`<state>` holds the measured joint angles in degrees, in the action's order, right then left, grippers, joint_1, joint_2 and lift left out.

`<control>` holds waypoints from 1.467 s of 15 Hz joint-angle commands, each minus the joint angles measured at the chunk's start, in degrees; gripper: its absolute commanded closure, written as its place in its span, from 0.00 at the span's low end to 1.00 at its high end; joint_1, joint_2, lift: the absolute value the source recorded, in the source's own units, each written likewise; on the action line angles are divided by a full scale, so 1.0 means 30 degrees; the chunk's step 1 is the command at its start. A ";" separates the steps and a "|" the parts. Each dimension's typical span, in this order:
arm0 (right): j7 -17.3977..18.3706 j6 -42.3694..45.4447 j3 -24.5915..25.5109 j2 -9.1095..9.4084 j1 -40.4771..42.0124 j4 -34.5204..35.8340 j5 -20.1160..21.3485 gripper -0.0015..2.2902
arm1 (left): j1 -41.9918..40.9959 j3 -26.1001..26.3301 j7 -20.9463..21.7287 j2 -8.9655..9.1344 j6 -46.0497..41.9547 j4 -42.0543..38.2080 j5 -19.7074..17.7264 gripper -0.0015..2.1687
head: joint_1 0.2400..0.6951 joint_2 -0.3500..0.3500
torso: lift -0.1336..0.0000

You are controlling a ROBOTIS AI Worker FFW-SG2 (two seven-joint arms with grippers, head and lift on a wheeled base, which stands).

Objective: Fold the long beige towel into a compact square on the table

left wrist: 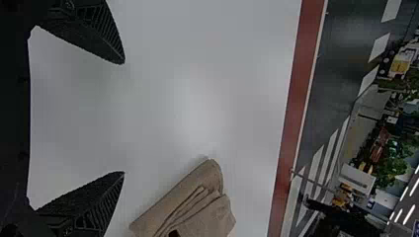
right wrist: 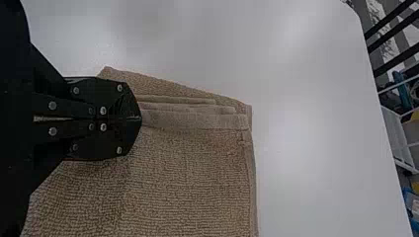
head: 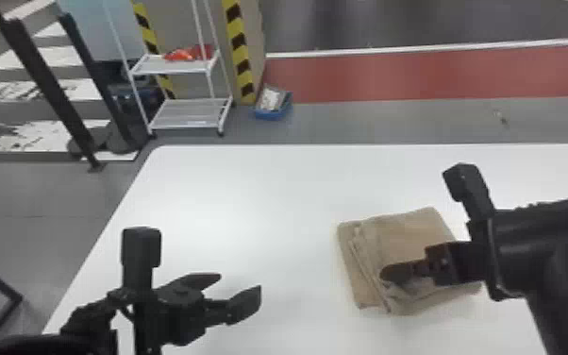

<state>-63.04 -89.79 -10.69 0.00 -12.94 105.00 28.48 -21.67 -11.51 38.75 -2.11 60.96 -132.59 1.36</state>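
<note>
"Where are the edges?"

"The white table's (head: 250, 189) far edge runs well beyond the beige towel (head: 405, 236); its left edge slants past the left gripper (head: 240, 282). Tabletop stretches between that gripper and the towel."

"And the towel?"

"Folded into a layered, squarish bundle toward the table's right, slightly askew."

"Anything around it?"

"A white shelf rack (head: 174, 68) and a blue bin (head: 273, 114) stand on the floor past the far edge. Over the towel, the right gripper (head: 387, 272) hides part of it."

"How are the arms?"

"Right arm in from the right, fingers together; whether they touch the cloth, I can't tell. Left gripper's fingers are wide apart over the table."
</note>
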 commanded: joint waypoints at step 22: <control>-0.3010 -0.0098 0.8134 -0.0146 0.8795 1.0704 -0.0206 0.98 | 1.3786 0.6444 0.6272 0.0205 -1.3183 1.9267 0.2419 0.91 | 1.00 0.15 | 0.07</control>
<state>-72.32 -89.79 13.39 -0.48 13.66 137.18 27.88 19.36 7.28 57.97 -1.63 25.88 -77.10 4.79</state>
